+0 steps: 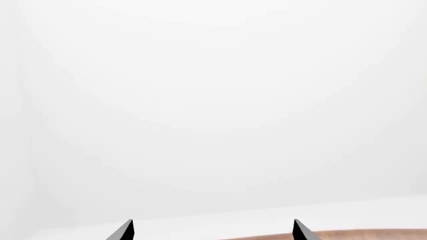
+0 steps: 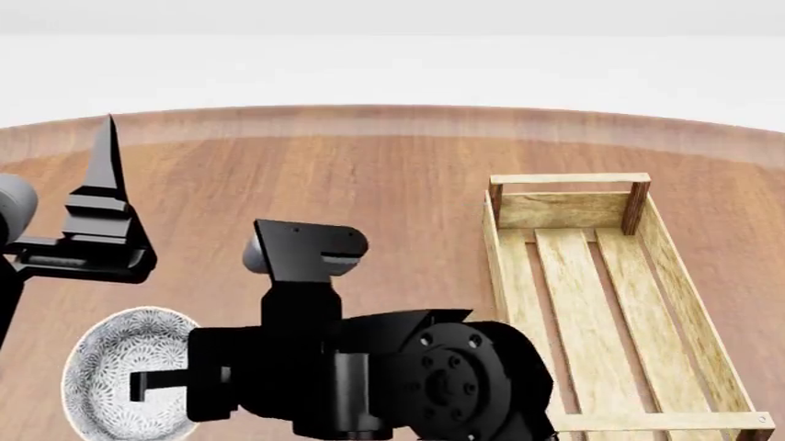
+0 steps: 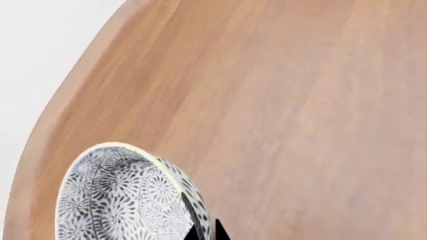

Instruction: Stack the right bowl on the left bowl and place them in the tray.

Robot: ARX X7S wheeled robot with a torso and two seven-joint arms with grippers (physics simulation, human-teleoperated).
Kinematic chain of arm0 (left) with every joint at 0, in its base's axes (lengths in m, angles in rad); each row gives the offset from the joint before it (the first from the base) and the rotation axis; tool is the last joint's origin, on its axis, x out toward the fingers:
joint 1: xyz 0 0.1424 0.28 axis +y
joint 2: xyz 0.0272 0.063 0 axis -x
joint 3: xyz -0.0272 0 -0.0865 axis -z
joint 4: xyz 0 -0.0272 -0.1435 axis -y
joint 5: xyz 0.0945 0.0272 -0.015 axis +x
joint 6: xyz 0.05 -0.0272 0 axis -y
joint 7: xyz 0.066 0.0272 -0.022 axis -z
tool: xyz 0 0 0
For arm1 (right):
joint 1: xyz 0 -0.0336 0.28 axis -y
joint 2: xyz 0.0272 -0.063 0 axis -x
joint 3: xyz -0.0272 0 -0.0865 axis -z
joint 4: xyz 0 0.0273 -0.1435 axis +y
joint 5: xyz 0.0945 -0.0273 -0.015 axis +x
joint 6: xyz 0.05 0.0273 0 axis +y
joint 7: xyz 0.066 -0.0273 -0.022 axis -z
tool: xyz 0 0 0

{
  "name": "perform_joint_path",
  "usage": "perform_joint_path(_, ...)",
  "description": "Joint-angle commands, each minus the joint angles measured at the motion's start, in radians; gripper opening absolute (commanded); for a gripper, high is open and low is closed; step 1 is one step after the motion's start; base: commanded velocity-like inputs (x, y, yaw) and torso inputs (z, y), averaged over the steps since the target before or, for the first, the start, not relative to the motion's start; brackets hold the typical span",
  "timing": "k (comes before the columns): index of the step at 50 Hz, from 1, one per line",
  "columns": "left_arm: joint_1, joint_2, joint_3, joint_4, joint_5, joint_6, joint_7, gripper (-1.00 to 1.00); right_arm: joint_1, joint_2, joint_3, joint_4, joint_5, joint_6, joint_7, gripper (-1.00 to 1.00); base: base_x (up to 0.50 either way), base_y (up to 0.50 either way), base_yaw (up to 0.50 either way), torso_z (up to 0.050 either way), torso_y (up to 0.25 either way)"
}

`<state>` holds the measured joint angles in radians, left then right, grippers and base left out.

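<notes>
Head view: round wooden table (image 2: 368,175); tray (image 2: 609,303), a long light-wood slatted crate, lies on the table at the right side, nothing inside it; patterned bowl (image 2: 123,377) sits at the near left, partly hidden by the right arm (image 2: 405,377), which reaches across in front of the camera toward that bowl; only one bowl is distinguishable, whether a second is nested in it cannot be told.

Left claw (image 2: 108,175) is raised at the far left, above the table, one pointed finger showing upward; left wrist view alone shows both fingertips (image 1: 123,231) well apart with nothing between them, against white background with a strip of table edge (image 1: 373,234).

Right wrist view alone shows the right claw (image 3: 205,232) at the bowl's (image 3: 127,195) rim: two dark tips close together, straddling the rim wall, clamped on it; the bowl is tilted in that view near the table's curved edge (image 3: 73,95); the head view hides this contact.
</notes>
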<state>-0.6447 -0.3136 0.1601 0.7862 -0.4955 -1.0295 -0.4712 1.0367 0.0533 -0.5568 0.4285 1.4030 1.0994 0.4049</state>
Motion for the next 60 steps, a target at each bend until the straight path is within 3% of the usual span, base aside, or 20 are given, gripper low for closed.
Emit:
perform_joint_path(1,-0.006,0.018,-0.028,0.006,0.007,-0.012,0.017,1.00,0.040,-0.050,-0.198,0.018,0.132,-0.114,-0.102,-1.00,0.00,0.00,0.00,0.000,0.000)
perform_joint_path(8,-0.005,0.011,-0.042,0.028,-0.007,-0.029,0.011,1.00,0.058,-0.049,-0.368,0.001,0.201,-0.206,-0.130,-1.00,0.00,0.00,0.00,0.000,0.000)
perform_joint_path(20,0.007,0.003,-0.047,0.023,-0.010,-0.014,0.008,1.00,0.074,-0.047,-0.498,-0.020,0.254,-0.258,-0.196,-1.00,0.00,0.00,0.00,0.000,0.000)
perform_joint_path(40,0.014,-0.008,-0.031,0.024,-0.006,-0.014,-0.010,1.00,0.100,-0.035,-0.576,-0.006,0.284,-0.312,-0.217,-1.00,0.00,0.00,0.00,0.000,0.000)
perform_joint_path(60,0.008,-0.016,-0.026,0.030,-0.017,-0.023,-0.021,1.00,0.119,-0.026,-0.604,-0.014,0.304,-0.342,-0.225,-1.00,0.00,0.00,0.00,-0.001,-0.250)
